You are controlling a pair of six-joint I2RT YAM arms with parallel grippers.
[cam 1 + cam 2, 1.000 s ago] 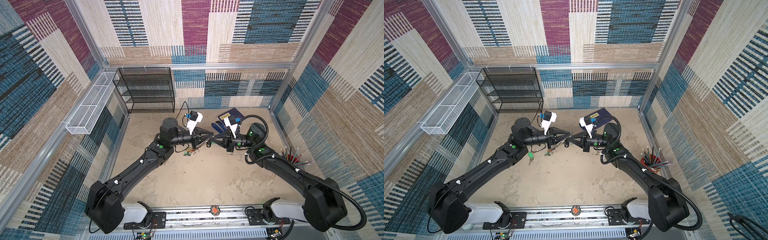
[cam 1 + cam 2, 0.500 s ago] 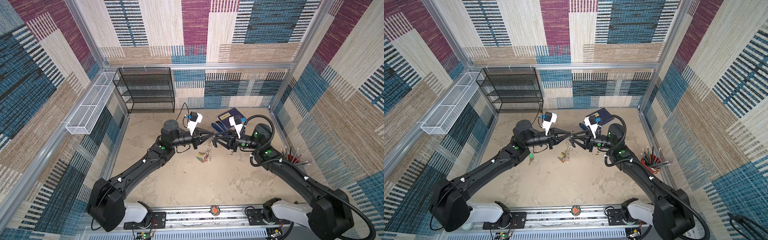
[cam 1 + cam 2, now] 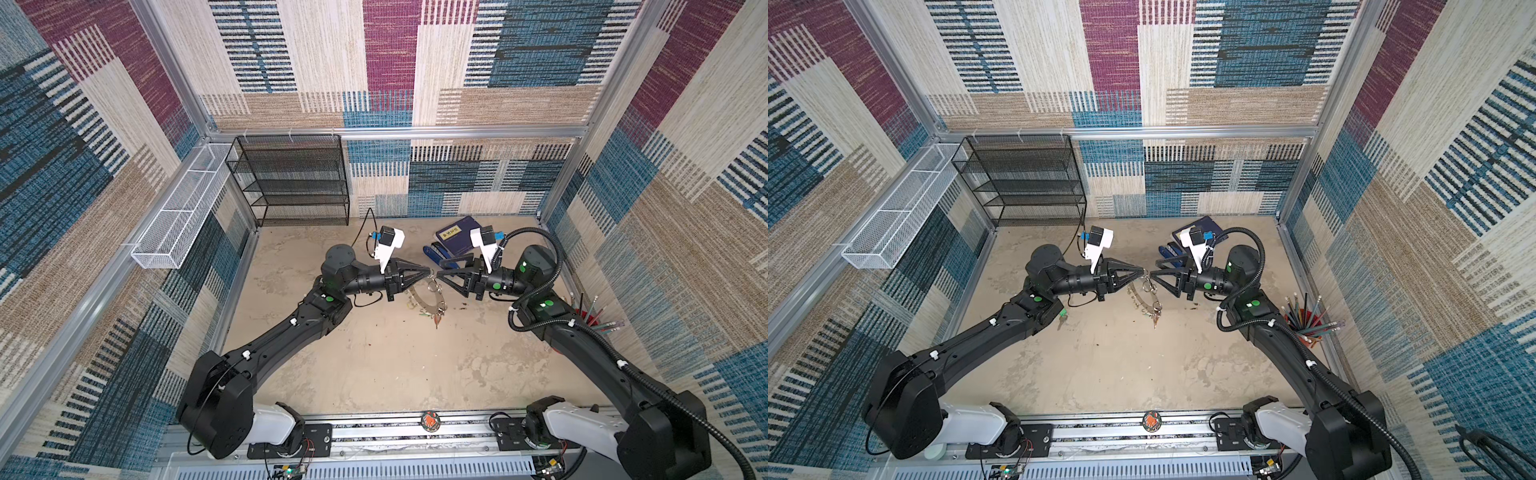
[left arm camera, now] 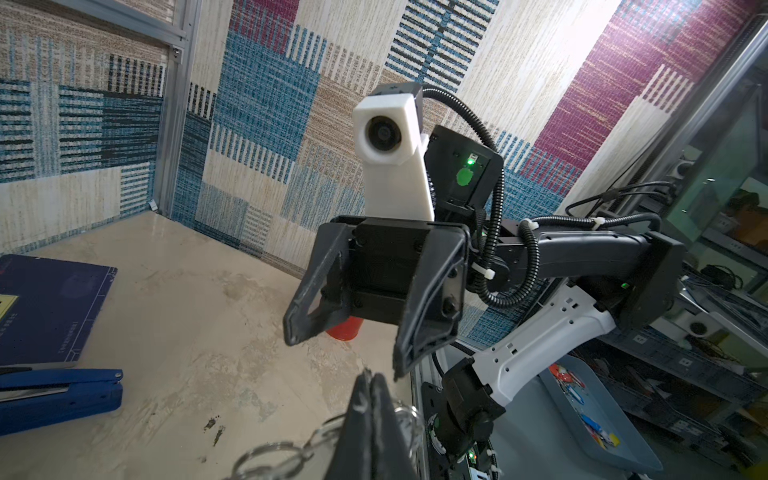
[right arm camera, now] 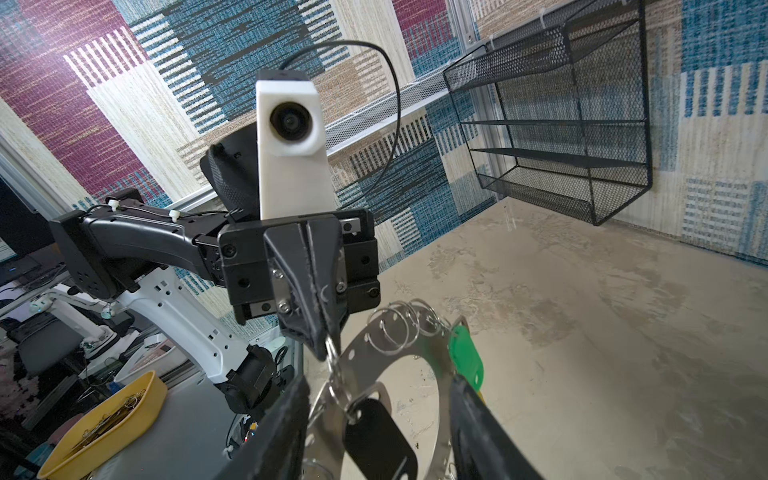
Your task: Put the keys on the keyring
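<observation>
Front rail: small round orange badge [image 3: 430, 420], print too small to read. On the bench [image 3: 374, 374] toward its left edge, half under the L arm, the green-tag key [image 3: 1062, 316] lies flat. Over bench centre the two grippers sit tip to tip. Left gripper [image 5: 321, 351]: jaws together, pinching a small split ring [image 5: 331, 358] of the keyring [image 5: 361, 351]. The grey disc hangs tilted below it; can't tell if its low edge touches the bench. On the disc rim: loose silver rings, a green tag [image 5: 466, 359], and a black tag [image 5: 380, 436] dangling from the ring chain next to the pinch. No lettering shows on either tag. Right gripper [image 4: 345, 353]: jaws apart, nothing between them, tips just beside the L tips. Green dot stickers mark the arm joints, no brand legible. At the right edge stands a red cup [image 3: 1304, 322] of pencils. Far right: blue stapler [image 4: 58, 395] just beside a navy book [image 4: 45, 307] w/ a yellow label, text unreadable. Far left corner: black mesh shelf [image 3: 291, 183]. On the left wall by that corner: white wire basket [image 3: 178, 224].
</observation>
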